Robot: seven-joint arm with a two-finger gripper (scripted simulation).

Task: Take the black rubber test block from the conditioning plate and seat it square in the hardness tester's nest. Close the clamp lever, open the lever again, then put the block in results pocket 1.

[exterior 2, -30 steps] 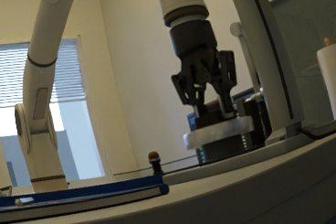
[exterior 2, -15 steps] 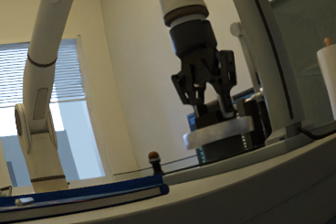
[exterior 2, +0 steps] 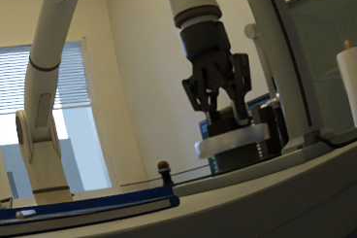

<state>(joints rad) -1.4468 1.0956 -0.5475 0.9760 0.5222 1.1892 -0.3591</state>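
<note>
The black rubber test block (exterior 2: 227, 122) is partly hidden between the fingers of my gripper (exterior 2: 224, 115), which is closed on it just above the round pale conditioning plate (exterior 2: 233, 142). I cannot tell whether the block still touches the plate. A small upright lever with a dark round knob (exterior 2: 164, 170) stands lower left of the plate, behind a flat blue tray (exterior 2: 87, 208). The tester's nest and the results pockets are not visible from this low angle.
A white cylinder with an orange tip (exterior 2: 348, 81) stands at the far right. A thick grey slanted column (exterior 2: 281, 52) rises just right of the gripper. A dark box with small lights (exterior 2: 242, 157) sits under the plate.
</note>
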